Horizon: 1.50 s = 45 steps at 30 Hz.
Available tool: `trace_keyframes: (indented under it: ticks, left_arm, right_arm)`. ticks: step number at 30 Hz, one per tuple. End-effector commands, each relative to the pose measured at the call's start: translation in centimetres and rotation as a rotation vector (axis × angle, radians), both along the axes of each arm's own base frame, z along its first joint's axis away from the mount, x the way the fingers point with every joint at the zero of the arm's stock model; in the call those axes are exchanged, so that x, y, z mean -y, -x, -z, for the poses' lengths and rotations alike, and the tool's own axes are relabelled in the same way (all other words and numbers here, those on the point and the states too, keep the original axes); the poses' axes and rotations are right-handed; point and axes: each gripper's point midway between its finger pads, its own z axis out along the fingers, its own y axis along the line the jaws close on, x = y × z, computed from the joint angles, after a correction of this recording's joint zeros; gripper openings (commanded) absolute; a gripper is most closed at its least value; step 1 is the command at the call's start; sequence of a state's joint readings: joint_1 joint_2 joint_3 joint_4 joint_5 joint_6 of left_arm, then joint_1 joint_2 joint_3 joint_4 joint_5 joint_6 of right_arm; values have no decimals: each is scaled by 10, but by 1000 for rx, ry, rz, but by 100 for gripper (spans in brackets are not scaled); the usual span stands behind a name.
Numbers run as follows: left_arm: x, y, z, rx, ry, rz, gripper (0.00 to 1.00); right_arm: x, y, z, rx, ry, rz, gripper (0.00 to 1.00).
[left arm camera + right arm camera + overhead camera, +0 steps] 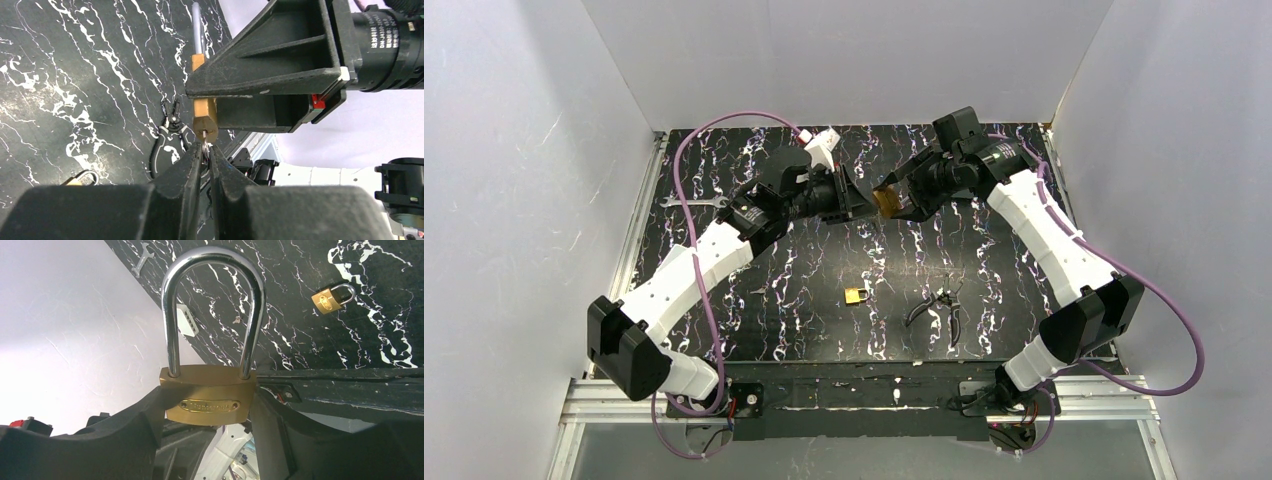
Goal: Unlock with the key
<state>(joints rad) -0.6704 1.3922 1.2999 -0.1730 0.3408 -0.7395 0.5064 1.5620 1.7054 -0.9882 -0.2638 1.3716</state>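
Key [205, 142] is sitting just right of and above centre in the top view, its head pinched between closed fingers and its blade tip touching the keyway in the bottom of the large brass padlock [209, 390]. Sweeping from the left, a silver wrench [694, 202] is lying at the upper left of the black marbled table [804, 300], and a white block [824, 146] is resting near the left edge. The left gripper [205, 156] is reaching toward the centre, clenching the key. Just to its right, the right gripper [892, 203] is clamping the large brass padlock by the sides of its body, both shackle legs seated in the brass. Lower in the frame, a small brass padlock [856, 295] is lying loose, and black-handled pliers [939, 305] are lying to its right.
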Motion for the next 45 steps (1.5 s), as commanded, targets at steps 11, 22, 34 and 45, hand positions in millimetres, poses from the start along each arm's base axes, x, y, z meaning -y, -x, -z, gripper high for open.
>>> trace_keyframes:
  ticks: [11, 22, 34, 45]
  left_arm:
    - [0, -1, -4, 69, -20, 29, 0]
    - [8, 6, -17, 328, -161, 123, 0]
    - [7, 5, -16, 505, -311, 160, 0]
    - [9, 3, -19, 615, -408, 191, 0]
  right_arm:
    - [-9, -2, -38, 105, -79, -38, 1]
    - [-6, -1, -35, 84, -41, -41, 1]
    - [-4, -1, -34, 80, -38, -28, 1]
    - [-2, -1, -33, 76, -30, -12, 1]
